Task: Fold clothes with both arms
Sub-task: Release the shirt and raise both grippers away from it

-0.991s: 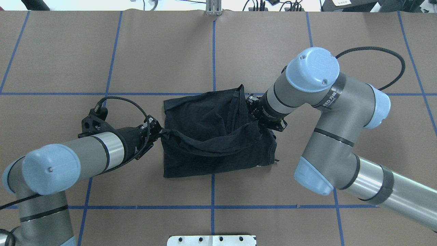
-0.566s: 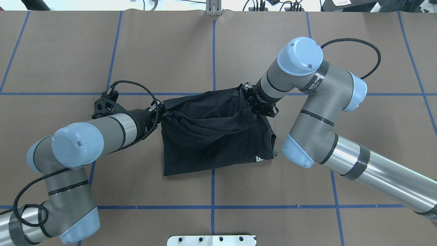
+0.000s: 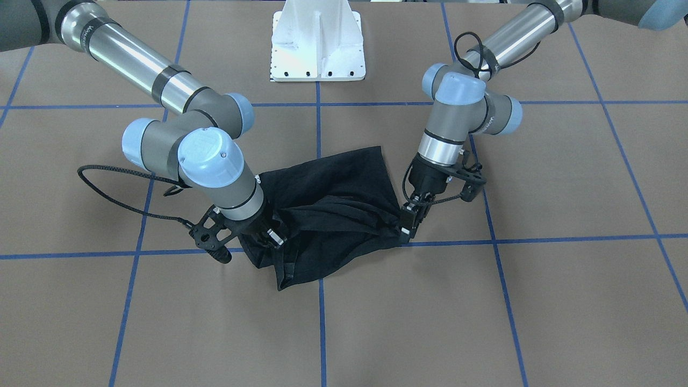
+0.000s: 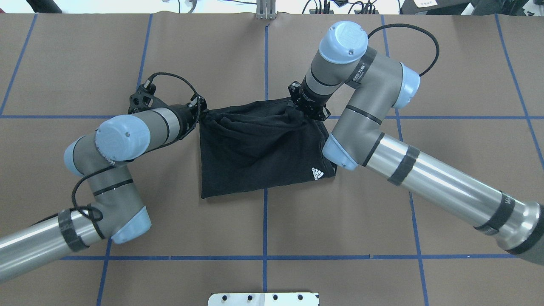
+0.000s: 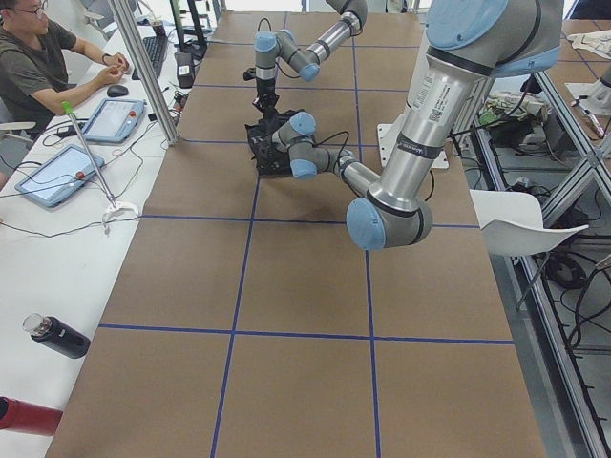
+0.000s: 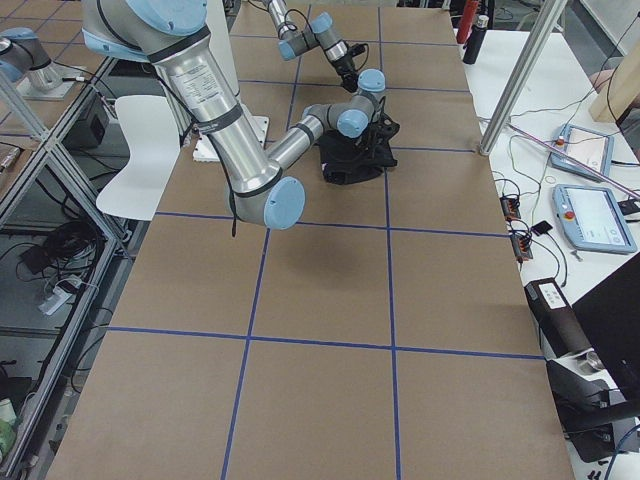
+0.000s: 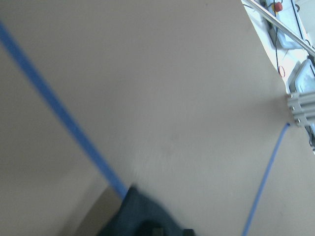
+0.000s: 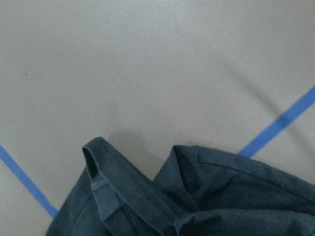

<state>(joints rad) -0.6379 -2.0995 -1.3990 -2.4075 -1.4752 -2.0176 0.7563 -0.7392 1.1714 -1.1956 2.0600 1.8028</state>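
Observation:
The black T-shirt (image 4: 255, 157) lies bunched on the brown table, with a small white logo (image 4: 316, 173) at its near right. My left gripper (image 4: 202, 114) is opening at the shirt's far-left corner. My right gripper (image 4: 298, 107) is shut on the far-right corner, its fingers partly hidden under the wrist. In the front view the right gripper (image 3: 267, 235) holds a doubled edge of the shirt (image 3: 333, 215) and the left gripper is letting go of it, just above the table. Dark cloth shows in the left wrist view (image 7: 147, 221) and the right wrist view (image 8: 197, 201). The block graphic is hidden.
The white pedestal base (image 3: 317, 43) stands on the robot's side of the table. Blue tape lines (image 4: 265, 63) grid the brown surface. An operator (image 5: 38, 57) sits at a side desk with tablets (image 5: 57, 172); bottles (image 5: 57, 336) lie on it.
Both grippers have moved away from the robot, carrying the shirt's held edge across to its far side. The white logo has come into view.

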